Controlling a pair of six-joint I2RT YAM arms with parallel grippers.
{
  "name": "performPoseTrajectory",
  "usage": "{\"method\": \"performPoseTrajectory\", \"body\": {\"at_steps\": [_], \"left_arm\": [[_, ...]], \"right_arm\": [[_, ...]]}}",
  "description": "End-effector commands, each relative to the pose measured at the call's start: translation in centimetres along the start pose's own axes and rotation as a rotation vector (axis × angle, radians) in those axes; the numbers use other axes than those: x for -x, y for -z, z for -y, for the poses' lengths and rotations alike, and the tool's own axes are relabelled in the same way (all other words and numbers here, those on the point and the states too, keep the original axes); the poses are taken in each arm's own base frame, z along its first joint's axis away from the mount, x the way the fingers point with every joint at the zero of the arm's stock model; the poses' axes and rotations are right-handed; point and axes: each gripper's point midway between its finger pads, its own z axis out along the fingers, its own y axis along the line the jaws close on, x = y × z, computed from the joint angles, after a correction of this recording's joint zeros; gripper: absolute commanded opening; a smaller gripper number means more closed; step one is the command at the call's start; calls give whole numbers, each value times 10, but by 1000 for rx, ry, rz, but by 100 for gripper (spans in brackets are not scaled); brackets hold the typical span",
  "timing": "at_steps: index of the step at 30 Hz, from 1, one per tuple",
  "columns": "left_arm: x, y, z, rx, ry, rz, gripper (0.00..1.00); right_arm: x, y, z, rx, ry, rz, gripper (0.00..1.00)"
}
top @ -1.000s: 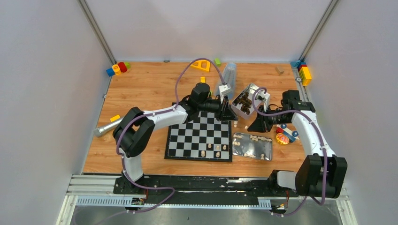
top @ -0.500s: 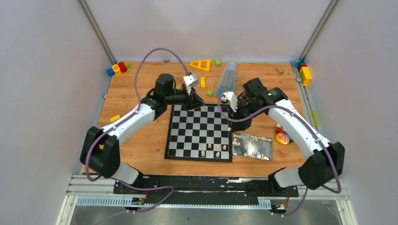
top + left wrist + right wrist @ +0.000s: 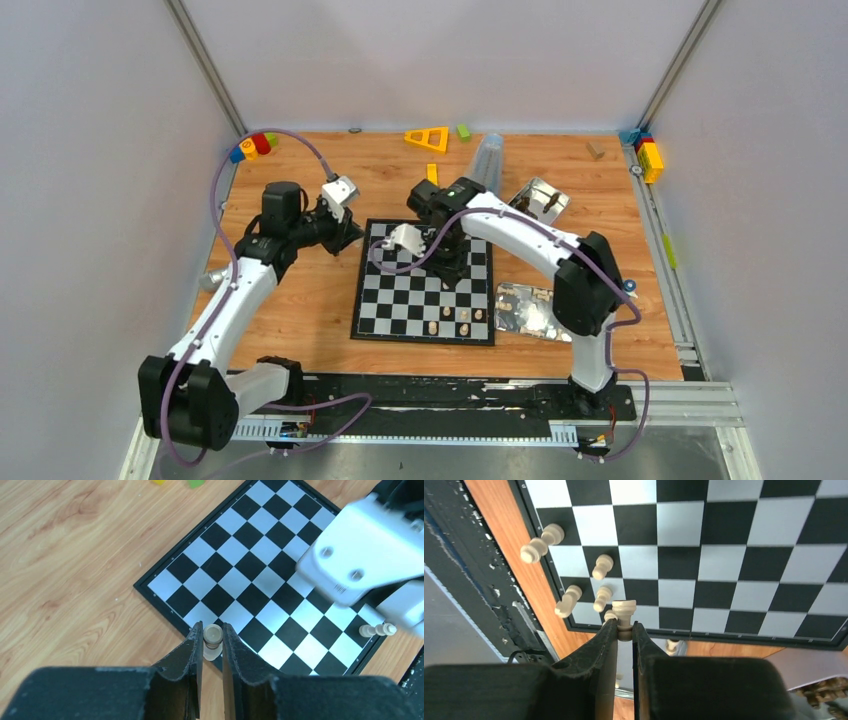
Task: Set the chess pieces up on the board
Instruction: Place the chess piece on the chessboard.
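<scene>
By board (image 3: 400,300) — left claw (image 3: 212,630), right claw (image 3: 624,626) (gripping chessmen (image 3: 624,608)).

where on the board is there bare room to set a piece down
The board's left half is bare, from its left rim to the middle columns. Crowded: pieces cluster in the near right rows, and the right gripper hangs over the centre.

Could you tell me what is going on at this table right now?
Both arms are setting up chess. The left end effector grips a pale piece by the far left corner of the board. The right end effector grips a second piece above the board's middle. A few pieces already stand on its near rows.
</scene>
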Motion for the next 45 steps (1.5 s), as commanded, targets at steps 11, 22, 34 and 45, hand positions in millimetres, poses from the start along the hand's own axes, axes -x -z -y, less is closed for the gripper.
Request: {"method": "performPoseTrajectory", "body": {"at_steps": [11,22,34,45], "left_arm": [[-17,49,-56,221,80,19,0],[-12,53,-63,249,82,42,0],[-11,53,-63,246,80,50,0],[-14,51,-62,239,81,43,0]], "right_arm": [[12,-39,1,-33,194,-304,4],[15,-52,-9,-77,280,-410,6],[20,-64,-20,-88,338,-468,8],[24,-68,-27,-90,359,-472,15]]}}
